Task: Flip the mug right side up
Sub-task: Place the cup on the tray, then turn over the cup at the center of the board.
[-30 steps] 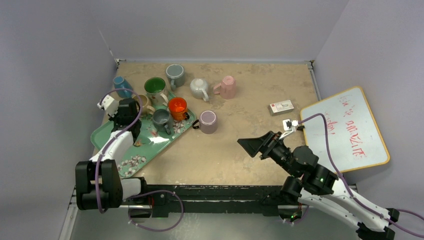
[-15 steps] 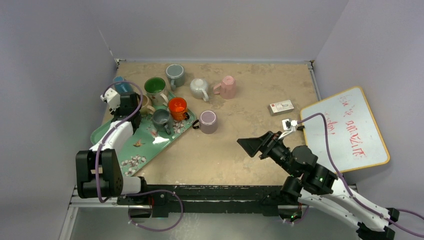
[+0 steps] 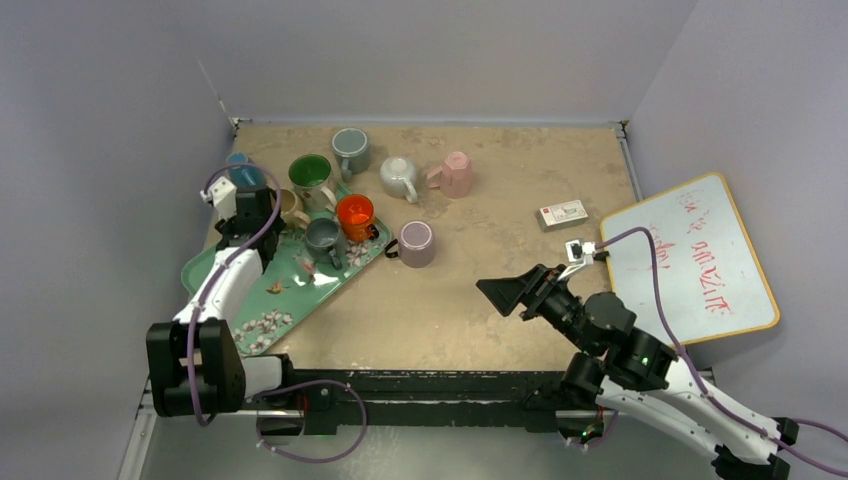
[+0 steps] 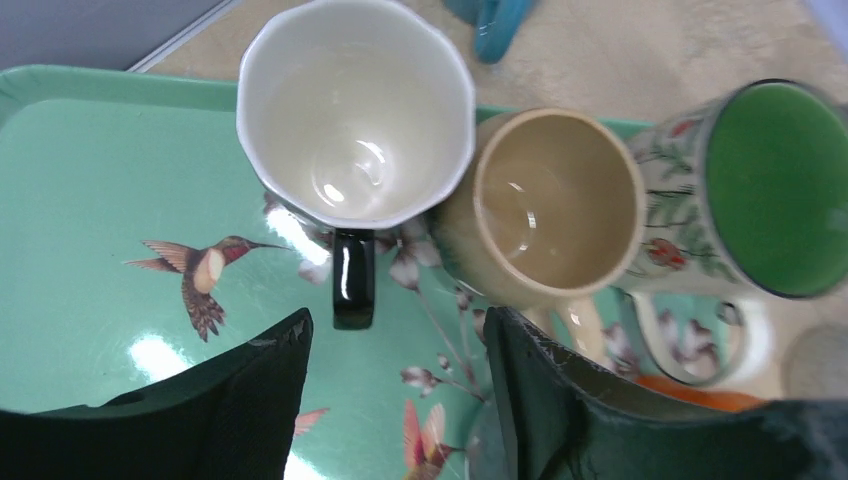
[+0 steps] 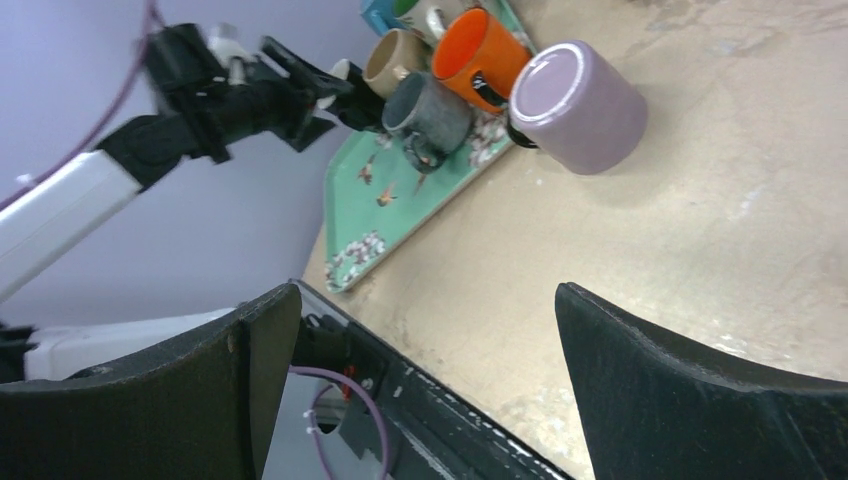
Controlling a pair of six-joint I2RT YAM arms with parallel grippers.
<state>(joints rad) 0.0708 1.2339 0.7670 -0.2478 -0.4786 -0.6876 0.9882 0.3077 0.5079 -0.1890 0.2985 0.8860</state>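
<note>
A white mug (image 4: 355, 110) with a black handle (image 4: 352, 280) stands mouth up on the green hummingbird tray (image 4: 90, 180), touching a beige mug (image 4: 555, 205). My left gripper (image 4: 398, 330) hangs just above it, open, with the mug's handle between its fingers. From above, the left gripper (image 3: 257, 212) covers that mug at the tray's back corner. A lilac mug (image 3: 416, 243) sits base up on the table right of the tray, also seen as the lilac mug (image 5: 578, 105) ahead of my right gripper (image 5: 425, 295). The right gripper (image 3: 502, 290) is open and holds nothing.
On the tray (image 3: 290, 275) stand a green-lined mug (image 3: 310, 173), an orange mug (image 3: 354, 213) and a dark grey mug (image 3: 323, 238). A teal mug (image 3: 240, 170), grey mug (image 3: 350, 150), white mug (image 3: 400, 177) and pink mug (image 3: 455, 172) line the back. A small box (image 3: 562, 213) and whiteboard (image 3: 690, 260) lie right.
My left gripper moved toward the tray's back corner, then opened and let go of the white mug. The right arm has not moved.
</note>
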